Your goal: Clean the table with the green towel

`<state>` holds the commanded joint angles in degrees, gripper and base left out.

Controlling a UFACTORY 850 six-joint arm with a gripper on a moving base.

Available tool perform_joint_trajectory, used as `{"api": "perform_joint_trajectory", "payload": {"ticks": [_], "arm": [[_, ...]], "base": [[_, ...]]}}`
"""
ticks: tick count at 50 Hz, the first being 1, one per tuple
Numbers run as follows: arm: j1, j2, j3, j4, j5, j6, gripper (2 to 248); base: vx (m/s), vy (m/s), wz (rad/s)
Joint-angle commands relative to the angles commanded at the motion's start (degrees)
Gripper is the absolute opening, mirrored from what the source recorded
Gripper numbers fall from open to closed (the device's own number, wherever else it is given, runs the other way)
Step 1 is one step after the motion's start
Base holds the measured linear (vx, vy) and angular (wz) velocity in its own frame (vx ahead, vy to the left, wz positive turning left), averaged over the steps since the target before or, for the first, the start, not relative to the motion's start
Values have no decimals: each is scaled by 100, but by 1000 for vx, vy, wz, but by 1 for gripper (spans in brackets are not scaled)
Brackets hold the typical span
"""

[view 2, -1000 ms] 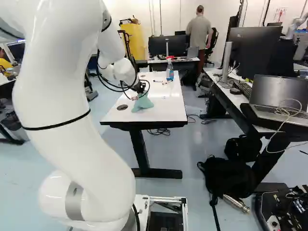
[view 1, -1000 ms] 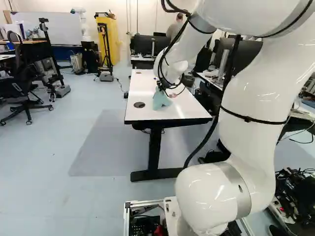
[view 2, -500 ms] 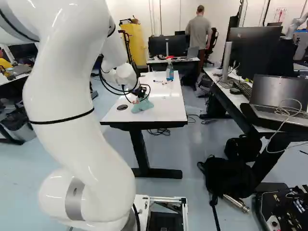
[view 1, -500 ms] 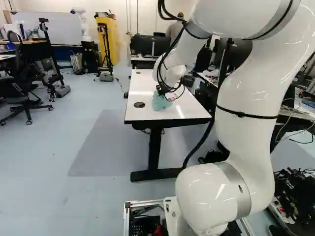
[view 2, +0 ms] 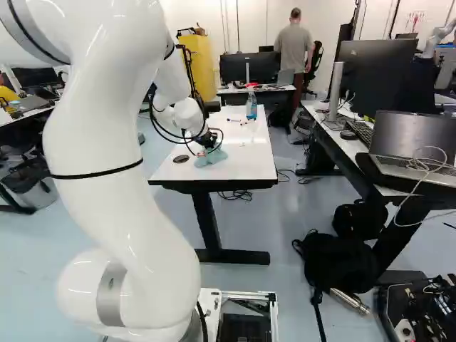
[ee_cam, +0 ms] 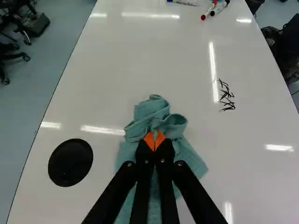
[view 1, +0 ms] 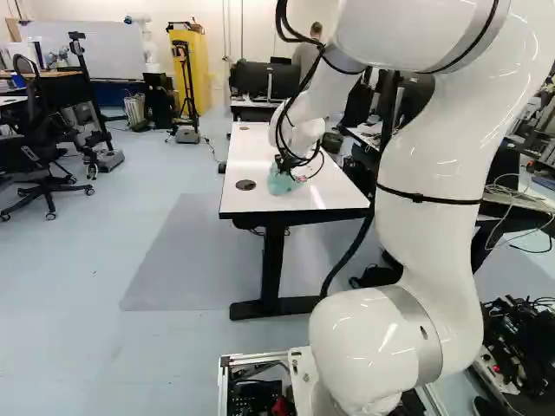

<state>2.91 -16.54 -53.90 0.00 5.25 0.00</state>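
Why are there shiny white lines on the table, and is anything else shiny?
Wrist view: bright streaks lie across the white table, probably reflected lamps, one right beside the black scribble; left base view: small white glints on the arm, and a darker patch on the floor by the table, maybe a shadow; right base view: glare on the tabletop too.

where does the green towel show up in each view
left base view: green towel near the middle, on the table's near end
right base view: just left of the middle, same end
wrist view: under and ahead of the gripper
shared landmark: dark disc beside the towel in all three
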Motion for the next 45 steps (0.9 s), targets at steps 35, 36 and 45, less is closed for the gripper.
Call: {"api": "perform_joint_trajectory", "payload": {"ticks": [35,36,45], "arm": [[0,0,0,0,-530,0,21],[0,0,0,0,-530,0,21],[11,-59,-72,0,-530,0,21]], "base": [[0,0,0],[0,0,0],[0,0,0]]}}
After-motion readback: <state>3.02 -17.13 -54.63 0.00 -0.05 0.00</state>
